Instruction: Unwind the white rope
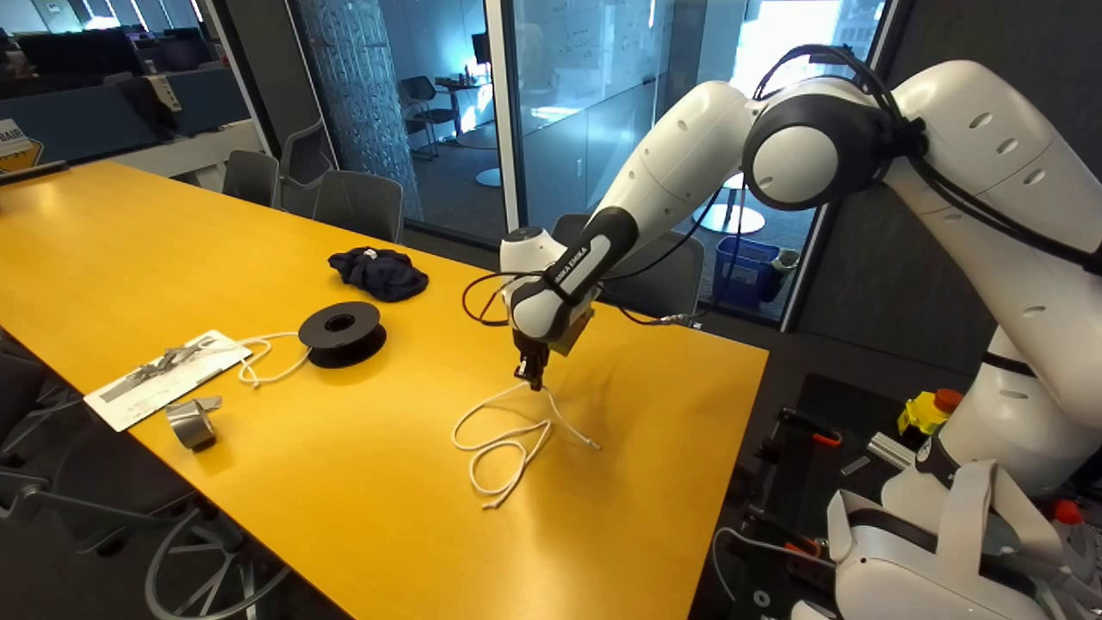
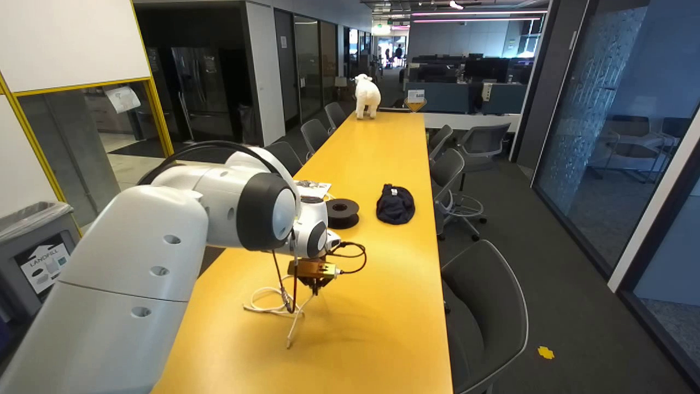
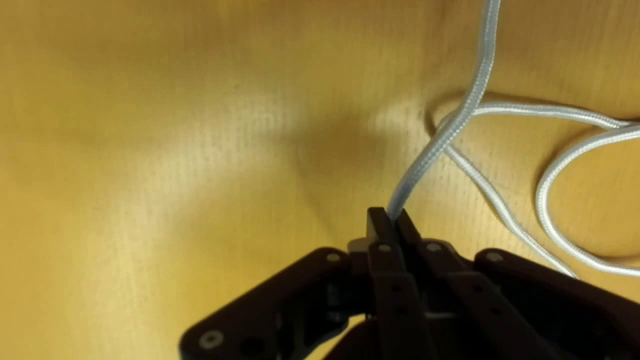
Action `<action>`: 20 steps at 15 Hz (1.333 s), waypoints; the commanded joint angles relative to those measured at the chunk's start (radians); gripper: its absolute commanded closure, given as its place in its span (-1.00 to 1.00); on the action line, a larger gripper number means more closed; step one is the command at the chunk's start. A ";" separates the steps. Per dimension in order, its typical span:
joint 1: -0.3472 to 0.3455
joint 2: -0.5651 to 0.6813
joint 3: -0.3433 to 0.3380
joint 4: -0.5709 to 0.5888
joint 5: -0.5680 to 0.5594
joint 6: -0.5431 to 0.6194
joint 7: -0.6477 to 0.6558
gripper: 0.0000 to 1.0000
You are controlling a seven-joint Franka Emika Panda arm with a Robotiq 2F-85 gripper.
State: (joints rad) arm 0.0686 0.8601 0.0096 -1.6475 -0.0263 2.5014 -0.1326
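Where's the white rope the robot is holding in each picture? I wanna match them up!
In an exterior view: the white rope lies looped below the middle.
In an exterior view: the white rope sits low, left of the middle.
In the wrist view: the white rope winds through the right half.
Shared landmark: the gripper, pinching it.

One yellow table (image 1: pixel 603 542), one white robot arm (image 1: pixel 792 164) and one gripper (image 3: pixel 393 215). One white rope (image 3: pixel 454 126) with two ends showing. One black spool (image 1: pixel 343 337), one flat white packet (image 1: pixel 172 385) and, between those, more white cord (image 1: pixel 280 334) (one piece or two, impossible to tell). One roll of silver tape (image 1: pixel 190 424), one dark cloth bundle (image 1: pixel 379 275), one white sheep-like figure (image 2: pixel 367 97), one white headset (image 1: pixel 895 568), one gray landfill bin (image 2: pixel 38 251), one yellow patch (image 2: pixel 546 352) on the floor. In an exterior view, at least seven chairs (image 2: pixel 484 301).
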 commanded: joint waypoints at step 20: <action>-0.368 -0.213 0.031 -0.234 0.059 -0.130 -0.324 0.93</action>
State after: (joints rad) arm -0.2688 0.6264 -0.0079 -1.9174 -0.0101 2.4500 -0.3775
